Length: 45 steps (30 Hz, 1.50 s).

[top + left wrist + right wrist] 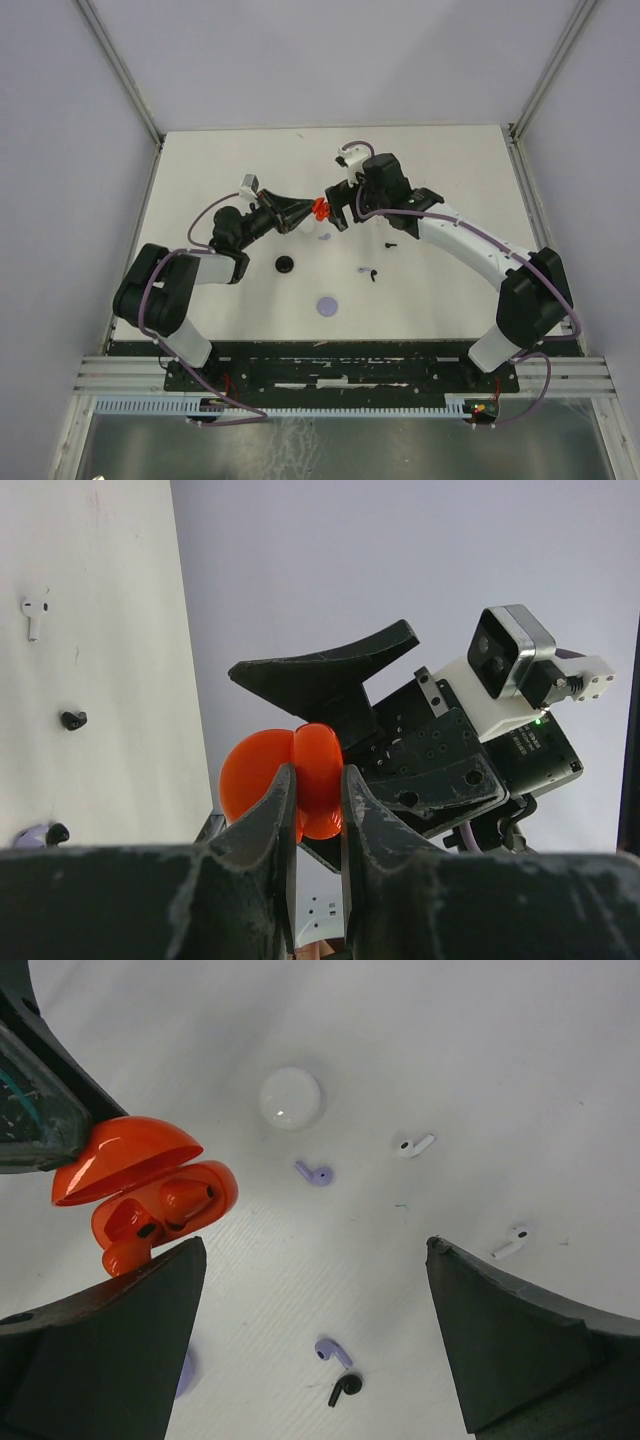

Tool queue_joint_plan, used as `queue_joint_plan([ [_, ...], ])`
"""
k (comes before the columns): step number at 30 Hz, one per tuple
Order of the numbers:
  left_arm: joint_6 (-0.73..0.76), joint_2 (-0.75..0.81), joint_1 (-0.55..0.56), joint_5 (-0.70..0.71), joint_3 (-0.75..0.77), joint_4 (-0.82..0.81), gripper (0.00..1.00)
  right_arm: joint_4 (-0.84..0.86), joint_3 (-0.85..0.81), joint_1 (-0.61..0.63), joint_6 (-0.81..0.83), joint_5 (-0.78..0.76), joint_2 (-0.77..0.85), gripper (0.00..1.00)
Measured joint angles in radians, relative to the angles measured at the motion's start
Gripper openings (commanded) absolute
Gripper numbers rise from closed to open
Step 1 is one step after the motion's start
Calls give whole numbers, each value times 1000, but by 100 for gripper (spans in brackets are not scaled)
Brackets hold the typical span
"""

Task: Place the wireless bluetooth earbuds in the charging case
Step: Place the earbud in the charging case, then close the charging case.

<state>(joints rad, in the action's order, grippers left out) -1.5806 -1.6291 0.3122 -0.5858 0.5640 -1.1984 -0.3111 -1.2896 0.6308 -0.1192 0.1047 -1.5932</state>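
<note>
Loose earbuds are scattered on the table (520,1050): a lavender bud (315,1172), a white bud (413,1145), a second white bud (512,1242), and a second lavender bud (332,1350) just beside a black bud (344,1388). Stems point every which way, so there's no common axis; check each before you go in.

The orange charging case (150,1195) is off the table, held in the air w/ lid swung open and wells facing your R side. The L gripper (318,780) pinches it, fingers pressed on both sides.

The R gripper (315,1255) is spread wide, empty, just beside the case. The buds lie beneath and beyond it, so the R arm is nearer; the case is to its left.

Hard to tell: reddish shapes w/ dark dots fill the wells, maybe seated buds, can't confirm. A white disc (290,1097) sits near the first lavender bud; don't mistake it.
</note>
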Motion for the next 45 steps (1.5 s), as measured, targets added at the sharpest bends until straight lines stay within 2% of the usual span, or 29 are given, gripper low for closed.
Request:
queue_joint_plan([
  [17, -1, -59, 5, 46, 13, -1, 3, 33, 18, 29, -19, -26, -8, 99],
  [25, -70, -43, 42, 249, -22, -6, 3, 283, 284, 129, -45, -202, 57, 99],
  [31, -148, 2, 112, 413, -58, 24, 3, 669, 483, 165, -15, -315, 42, 99],
  [39, -202, 131, 174, 586, -90, 205, 3, 1101, 552, 163, 22, -383, -92, 99],
  [45, -213, 177, 178, 642, -98, 272, 3, 1212, 553, 167, 39, -398, -125, 99],
])
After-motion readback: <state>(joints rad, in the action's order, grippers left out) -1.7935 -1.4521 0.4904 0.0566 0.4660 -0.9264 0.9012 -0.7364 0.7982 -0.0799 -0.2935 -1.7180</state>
